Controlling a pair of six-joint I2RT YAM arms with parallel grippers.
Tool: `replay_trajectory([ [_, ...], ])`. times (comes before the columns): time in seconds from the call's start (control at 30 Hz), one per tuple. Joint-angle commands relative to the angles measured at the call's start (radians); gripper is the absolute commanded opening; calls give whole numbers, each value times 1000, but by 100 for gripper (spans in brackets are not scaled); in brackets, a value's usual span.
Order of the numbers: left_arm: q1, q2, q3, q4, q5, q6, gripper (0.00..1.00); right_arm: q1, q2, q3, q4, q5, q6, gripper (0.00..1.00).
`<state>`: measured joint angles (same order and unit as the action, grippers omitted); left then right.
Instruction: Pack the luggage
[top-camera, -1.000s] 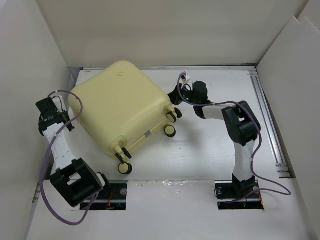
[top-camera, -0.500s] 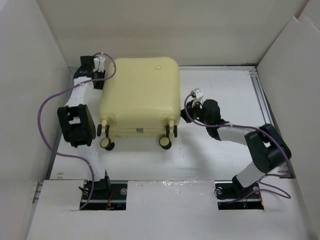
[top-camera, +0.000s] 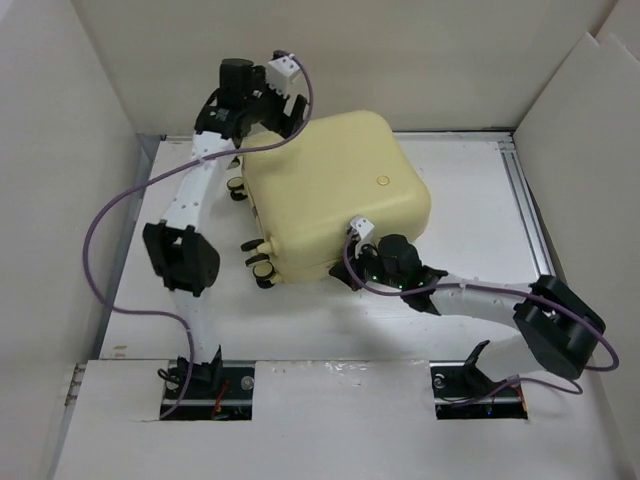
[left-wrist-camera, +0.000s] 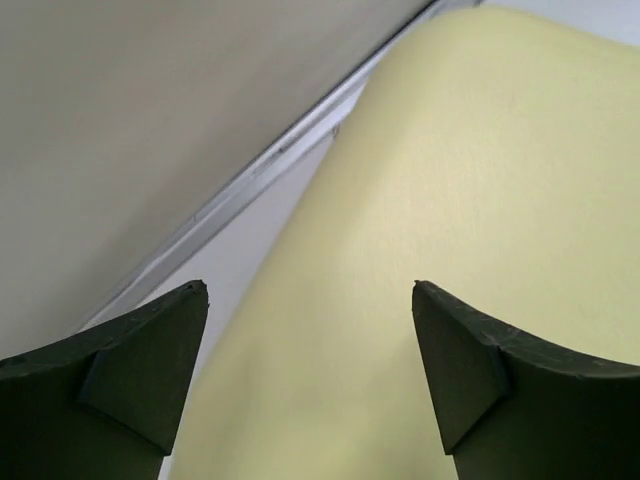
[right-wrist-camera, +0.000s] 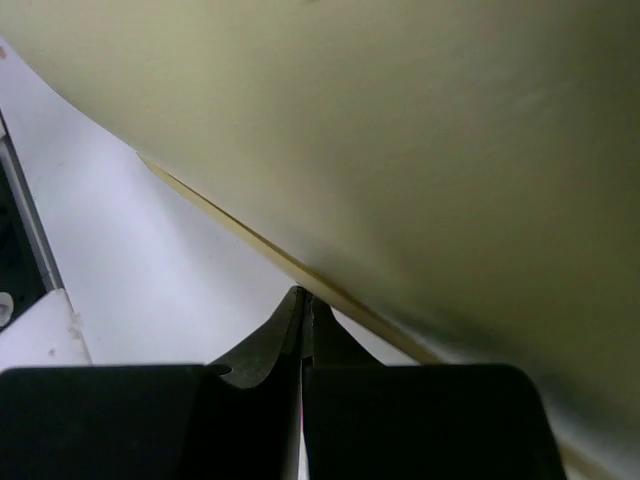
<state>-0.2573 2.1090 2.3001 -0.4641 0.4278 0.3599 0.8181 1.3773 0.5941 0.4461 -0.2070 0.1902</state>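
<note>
The luggage (top-camera: 335, 195) is a pale-yellow hard-shell suitcase, closed and lying flat on the table, its black-and-cream wheels (top-camera: 262, 270) facing left. My left gripper (top-camera: 285, 112) hovers over its far-left corner, open, with nothing between the fingers. In the left wrist view the left gripper (left-wrist-camera: 310, 290) frames the yellow shell (left-wrist-camera: 450, 200) below. My right gripper (top-camera: 362, 268) is shut, its tips at the suitcase's near edge. In the right wrist view the shut right gripper (right-wrist-camera: 303, 295) points just under the shell's rim (right-wrist-camera: 400, 130). The lining is hidden.
The white table (top-camera: 480, 210) is boxed in by pale walls at the left (top-camera: 60, 180), the back (top-camera: 400, 60) and the right (top-camera: 590, 160). A metal rail (top-camera: 535, 230) runs along the table's right side. A purple cable (top-camera: 95, 240) loops off the left arm.
The suitcase has turned and slid toward the middle right. My left arm swung from the left side to the far-left corner and opened. My right arm came round to the near edge, still shut.
</note>
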Motion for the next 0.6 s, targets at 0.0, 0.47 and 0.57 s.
replay_trajectory([
  [0.0,81,-317,-185,-65,68,76,81,-2,25,67,154,17,54,0],
  [0.47,33,-935,-901,-666,122,785,100,26,54,78,163,103,97,0],
  [0.57,24,-935,-982,-624,60,714,100,36,63,78,152,113,107,0],
])
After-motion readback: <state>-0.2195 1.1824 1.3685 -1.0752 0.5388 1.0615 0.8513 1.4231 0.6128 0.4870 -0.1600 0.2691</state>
